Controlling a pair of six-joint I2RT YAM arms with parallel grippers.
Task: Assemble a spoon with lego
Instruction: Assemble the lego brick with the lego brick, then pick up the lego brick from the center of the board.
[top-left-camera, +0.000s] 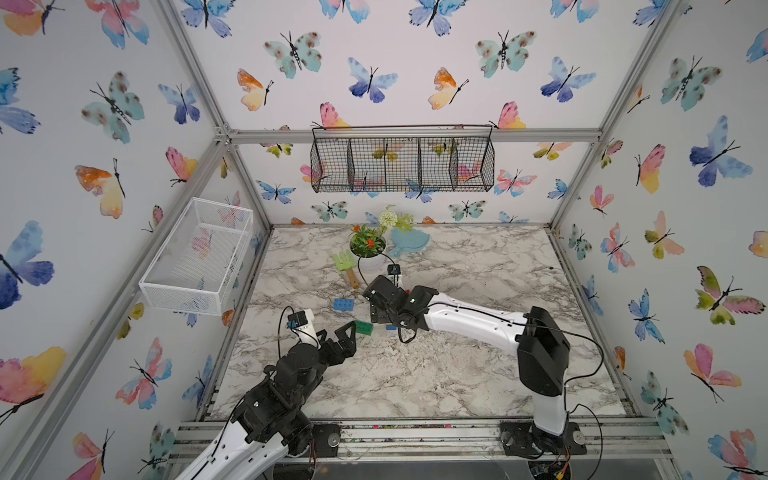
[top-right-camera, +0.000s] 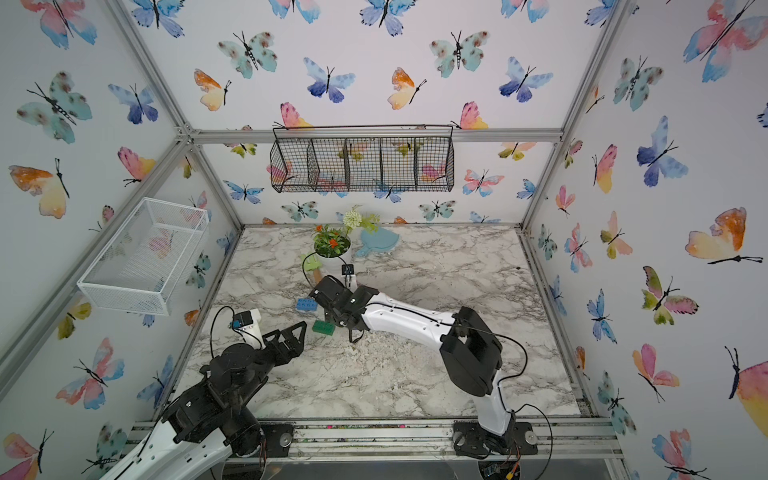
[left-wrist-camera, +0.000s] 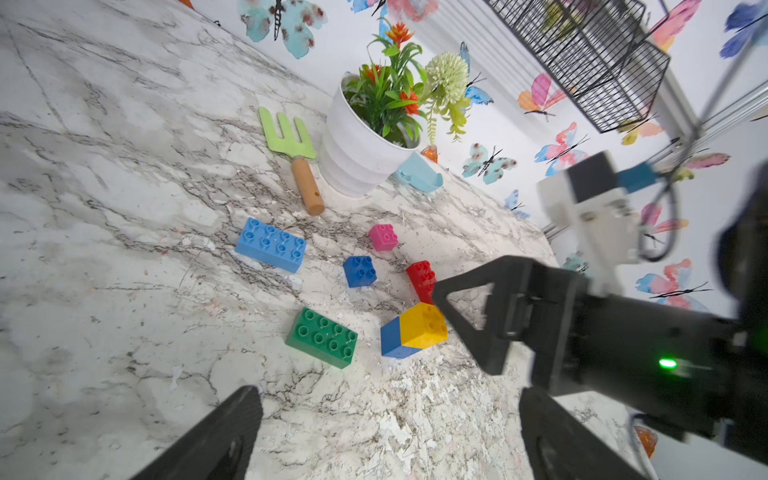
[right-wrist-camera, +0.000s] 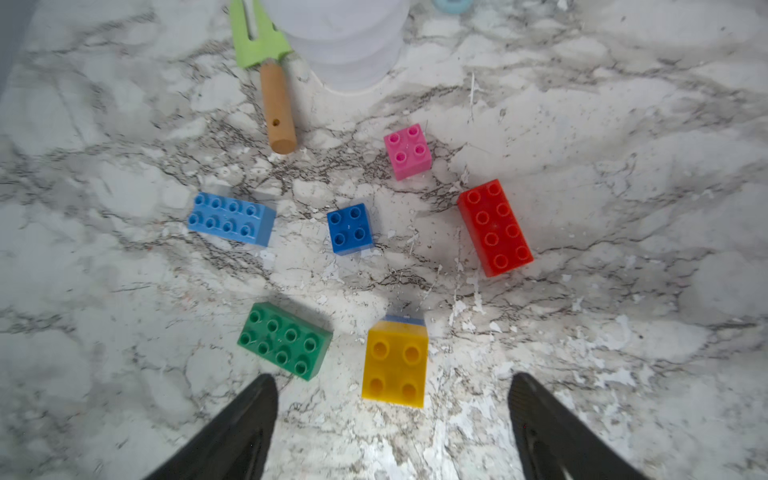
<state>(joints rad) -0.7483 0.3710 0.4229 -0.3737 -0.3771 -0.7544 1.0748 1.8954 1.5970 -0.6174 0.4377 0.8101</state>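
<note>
Lego (left-wrist-camera: 359, 271) sits in a loose cluster mid-worktop (right-wrist-camera: 623, 166), just in front of the white plant pot (left-wrist-camera: 357, 162) & green rake (right-wrist-camera: 277, 104). A pale-blue toy dustpan lies behind the pot. Five singles lie apart, studs up: light-blue brick (right-wrist-camera: 230, 224), small dark-blue brick (right-wrist-camera: 350, 228), pink brick (right-wrist-camera: 407, 151), red brick (right-wrist-camera: 494, 227) & green brick (right-wrist-camera: 285, 340). The yellow brick (right-wrist-camera: 395, 363) is joined to a 2nd dark-blue brick (left-wrist-camera: 390, 338), the only two connected. That pair stands upright, w/ yellow studs facing up. R hand is released, fingers spread wide, gripping nothing, w/ the yellow brick just ahead of & btwn the tips. L hand (left-wrist-camera: 388, 392) is also spread wide & empty, its tip near the green brick. In both top views the R arm hides most of the cluster; only light-blue & green show plainly.
</note>
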